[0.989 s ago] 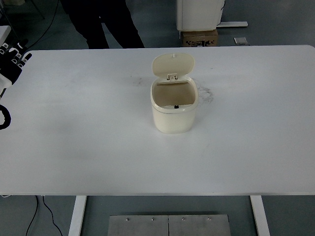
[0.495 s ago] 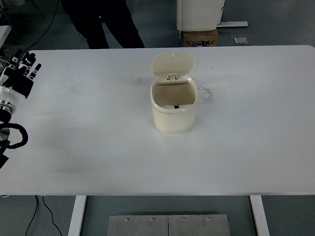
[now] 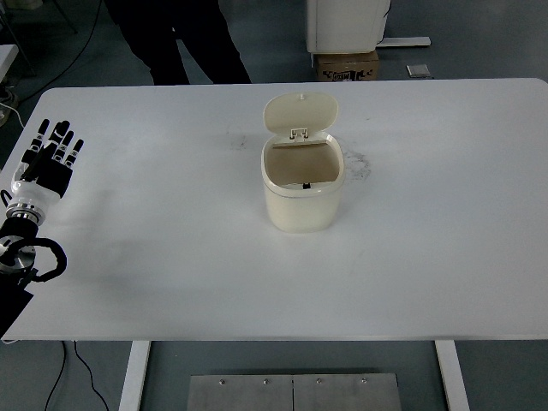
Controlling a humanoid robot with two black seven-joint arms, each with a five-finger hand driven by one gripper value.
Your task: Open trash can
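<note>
My left hand (image 3: pixel 50 167) is down on the tabletop at the left edge of the frame, fingers (image 3: pixel 60 137) extended and grasping nothing. The trash can (image 3: pixel 301 184) is standing at tabletop (image 3: pixel 171 257) centre, lid (image 3: pixel 300 113) raised. Risk: a careless reach could be knocking the lid shut.

One white worktop (image 3: pixel 171 257) carries one cream trash can (image 3: pixel 301 197) with one lid (image 3: pixel 300 112), standing open. One robot hand (image 3: pixel 50 167) shows at the left edge, four fingers (image 3: pixel 60 141) visible. Beyond the worktop are one person (image 3: pixel 175 34), one cardboard box (image 3: pixel 347 65) and one white cabinet (image 3: pixel 347 24).
</note>
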